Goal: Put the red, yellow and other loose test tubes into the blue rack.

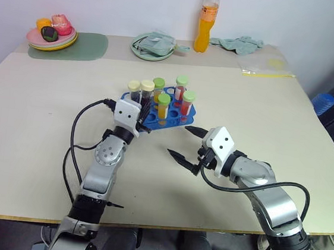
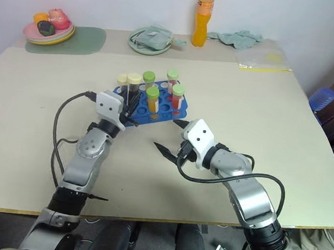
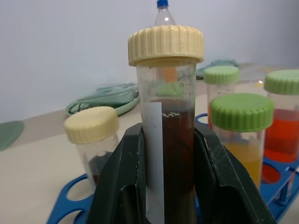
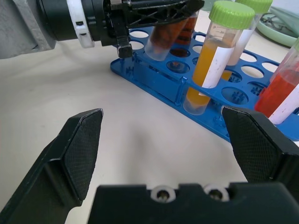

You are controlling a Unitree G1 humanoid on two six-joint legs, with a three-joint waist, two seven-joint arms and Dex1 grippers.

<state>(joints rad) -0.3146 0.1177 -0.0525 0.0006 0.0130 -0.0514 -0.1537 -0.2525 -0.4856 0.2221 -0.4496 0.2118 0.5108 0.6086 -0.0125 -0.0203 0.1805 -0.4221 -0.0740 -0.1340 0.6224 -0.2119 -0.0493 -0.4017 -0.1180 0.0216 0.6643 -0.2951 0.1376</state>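
The blue rack (image 1: 186, 122) lies in the middle of the table with several capped test tubes standing in it: two yellow-orange ones (image 1: 163, 108), two red ones (image 1: 187, 105) and another cream-capped one (image 1: 134, 87). My left gripper (image 1: 145, 108) is shut on a cream-capped tube of dark brown liquid (image 3: 177, 140). This tube hangs tilted, its lower end over a hole (image 4: 180, 65) at the rack's near left corner. My right gripper (image 1: 180, 140) stands open over bare table just in front of the rack, with nothing between its fingers (image 4: 84, 140).
Along the far edge stand an orange drink bottle (image 1: 207, 23), a pale green plate (image 1: 140, 50) holding a cloth, stacked plates with toy food (image 1: 52, 34) on a green mat (image 1: 82, 47), a crumpled cloth (image 1: 241, 44) and a plastic bag (image 1: 266, 67).
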